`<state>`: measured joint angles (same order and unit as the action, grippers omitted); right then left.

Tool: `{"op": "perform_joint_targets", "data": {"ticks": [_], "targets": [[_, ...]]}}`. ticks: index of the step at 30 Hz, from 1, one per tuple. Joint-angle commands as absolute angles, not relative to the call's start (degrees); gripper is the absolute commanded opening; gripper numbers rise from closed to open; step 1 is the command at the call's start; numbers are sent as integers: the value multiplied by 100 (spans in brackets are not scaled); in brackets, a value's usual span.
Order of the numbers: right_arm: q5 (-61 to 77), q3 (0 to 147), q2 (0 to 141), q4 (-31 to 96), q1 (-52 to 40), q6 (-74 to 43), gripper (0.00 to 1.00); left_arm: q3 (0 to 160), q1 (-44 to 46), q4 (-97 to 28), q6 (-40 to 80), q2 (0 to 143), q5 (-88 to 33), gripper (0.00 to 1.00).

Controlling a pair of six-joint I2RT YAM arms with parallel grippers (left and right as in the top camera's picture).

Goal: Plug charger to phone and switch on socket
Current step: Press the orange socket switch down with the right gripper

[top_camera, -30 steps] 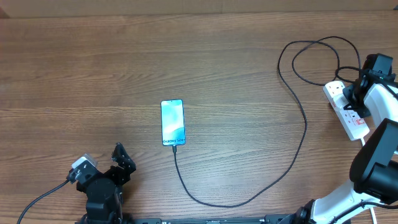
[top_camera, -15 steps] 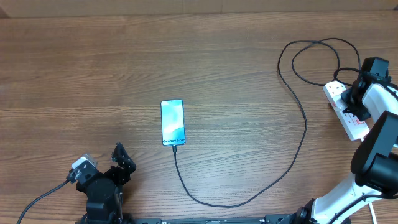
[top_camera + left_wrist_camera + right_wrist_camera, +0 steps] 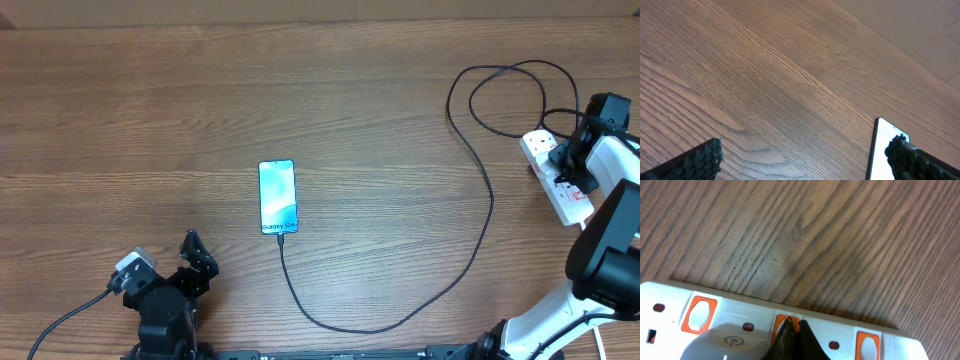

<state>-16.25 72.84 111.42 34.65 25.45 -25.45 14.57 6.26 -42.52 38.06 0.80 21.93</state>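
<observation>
The phone lies screen-up in the middle of the table, and its edge shows in the left wrist view. The charger's black cable runs from the phone's near end in a wide loop to the socket, a white power strip at the right edge. My right gripper is over the strip, shut, its joined tips resting on an orange-red switch. My left gripper stands open with nothing between its fingers, near the front left, short of the phone.
Two more orange-red switches sit along the strip. A white rounded body with a power symbol is seated on the strip beside the right fingertips. The cable forms a loop at the back right.
The right wrist has shifted slightly over the power strip. The phone, cable and left arm have not moved.
</observation>
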Motion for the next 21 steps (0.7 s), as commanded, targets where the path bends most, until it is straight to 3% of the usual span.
{"op": "perform_joint_targets", "data": {"ticks": [1, 21], "targets": [[-639, 7271, 11220, 3284, 2370, -2198, 4, 1398, 598, -4287, 3900, 51, 2257, 99], [183, 7271, 11220, 3660, 2370, -1881, 4, 1398, 598, -4287, 3900, 51, 2257, 100]]}}
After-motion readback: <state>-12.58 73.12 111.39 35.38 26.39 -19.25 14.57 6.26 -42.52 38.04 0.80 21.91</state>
